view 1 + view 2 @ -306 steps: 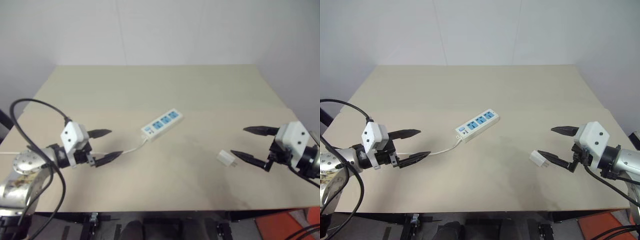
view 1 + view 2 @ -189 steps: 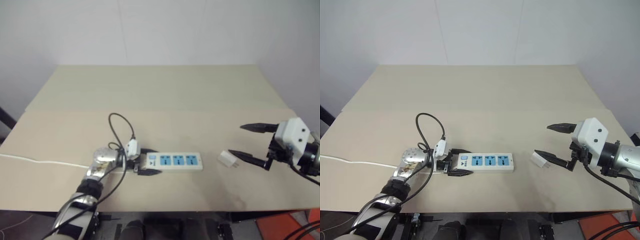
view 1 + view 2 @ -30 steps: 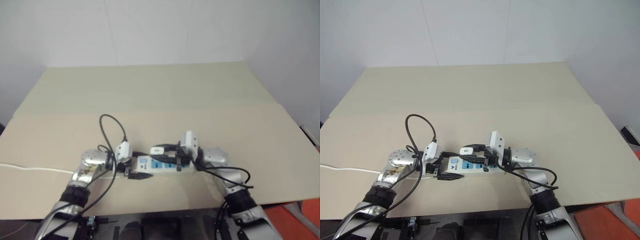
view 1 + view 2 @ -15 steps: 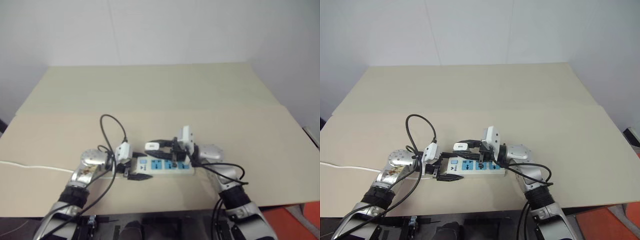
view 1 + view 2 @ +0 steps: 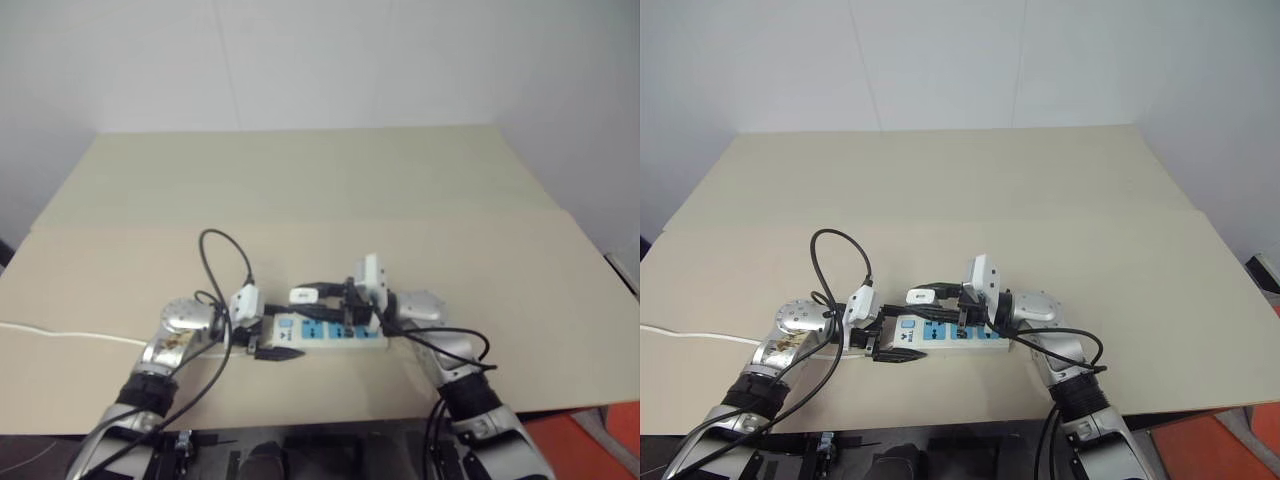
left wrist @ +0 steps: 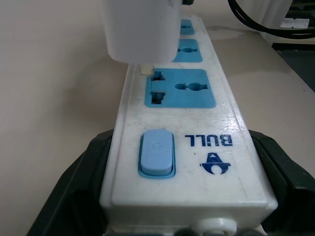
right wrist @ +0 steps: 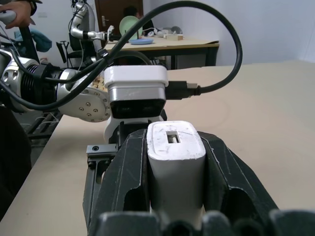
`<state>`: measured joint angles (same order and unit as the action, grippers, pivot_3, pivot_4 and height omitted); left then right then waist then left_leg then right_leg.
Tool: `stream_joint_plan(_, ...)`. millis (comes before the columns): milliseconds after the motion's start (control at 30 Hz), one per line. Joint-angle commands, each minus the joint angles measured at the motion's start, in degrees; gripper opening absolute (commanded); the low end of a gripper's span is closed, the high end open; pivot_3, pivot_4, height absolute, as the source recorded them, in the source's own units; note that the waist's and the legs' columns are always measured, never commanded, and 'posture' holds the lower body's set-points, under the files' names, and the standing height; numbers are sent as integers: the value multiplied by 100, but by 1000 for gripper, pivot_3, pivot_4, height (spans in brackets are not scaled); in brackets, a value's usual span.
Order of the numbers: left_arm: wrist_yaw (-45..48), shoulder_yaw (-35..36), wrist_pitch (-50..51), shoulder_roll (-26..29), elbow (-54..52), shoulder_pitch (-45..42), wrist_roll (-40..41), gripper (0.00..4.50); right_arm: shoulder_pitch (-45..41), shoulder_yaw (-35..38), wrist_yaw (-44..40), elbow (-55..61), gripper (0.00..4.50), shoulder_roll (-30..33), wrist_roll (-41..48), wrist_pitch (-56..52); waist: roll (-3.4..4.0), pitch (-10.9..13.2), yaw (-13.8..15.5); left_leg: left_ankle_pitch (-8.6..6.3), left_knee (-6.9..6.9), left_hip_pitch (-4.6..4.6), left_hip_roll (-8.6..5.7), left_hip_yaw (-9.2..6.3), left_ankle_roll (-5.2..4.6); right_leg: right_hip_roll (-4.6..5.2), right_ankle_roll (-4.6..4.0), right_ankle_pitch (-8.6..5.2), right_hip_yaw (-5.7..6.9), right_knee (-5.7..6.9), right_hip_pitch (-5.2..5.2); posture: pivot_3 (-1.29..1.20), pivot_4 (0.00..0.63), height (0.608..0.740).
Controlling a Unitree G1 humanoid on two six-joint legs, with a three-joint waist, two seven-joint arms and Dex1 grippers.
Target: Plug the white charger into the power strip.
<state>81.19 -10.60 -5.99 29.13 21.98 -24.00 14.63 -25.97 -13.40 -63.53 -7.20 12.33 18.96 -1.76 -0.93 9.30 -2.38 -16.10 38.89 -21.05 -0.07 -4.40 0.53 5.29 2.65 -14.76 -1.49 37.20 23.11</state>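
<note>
The power strip (image 5: pixel 335 331) lies flat near the table's front edge, with its blue socket panels facing up. My left gripper (image 5: pixel 282 336) is shut on its switch end, and in the left wrist view a black finger (image 6: pixel 81 184) presses each side of the strip (image 6: pixel 189 142). My right gripper (image 5: pixel 318 296) is shut on the white charger (image 5: pixel 302 295) and holds it just above the strip. The charger (image 6: pixel 140 29) hangs over the socket panel nearest the switch, its prong close above a slot. The right wrist view has the charger (image 7: pixel 174 147) clamped between both fingers.
The strip's thin white cord (image 5: pixel 60 335) runs off the table's left edge. A black cable loop (image 5: pixel 225 262) arches over my left wrist. The tan table (image 5: pixel 300 190) stretches back to the wall. A person's hand (image 7: pixel 15 12) and another table (image 7: pixel 162 44) are in the background.
My right gripper with the charger has moved a long way, from the table's right side to over the strip. The left gripper and the strip have moved too.
</note>
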Motion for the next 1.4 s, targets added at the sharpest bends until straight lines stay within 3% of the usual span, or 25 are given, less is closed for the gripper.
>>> stream_joint_plan(33,43,-152,98,74,-18,132,-158,3320,19,-11,-48,93,1110,-6,36,87,0,0,0,0,0,0,0,0,0,0,0,0,0,0,0,0,150,740)
stream_joint_plan(733,-14,-128,127,124,-84,174,-167,3320,63,-121,-25,-462,1110,-11,-288,297,-1,-1,-6,0,0,4,0,0,0,0,0,0,0,0,-3,0,150,740)
stream_joint_plan(1067,-32,-128,164,149,-134,187,-162,3320,-26,-78,-57,-787,1110,37,-333,489,-3,-2,-19,0,-12,79,2,2,0,-2,1,-1,-3,-8,-77,0,150,740)
stream_joint_plan(1400,-53,-126,153,176,-113,193,-166,3320,54,-239,-315,-709,1110,307,-364,287,-3,-2,-9,-1,-13,83,2,1,-1,-2,1,-1,-4,-10,-80,0,150,740)
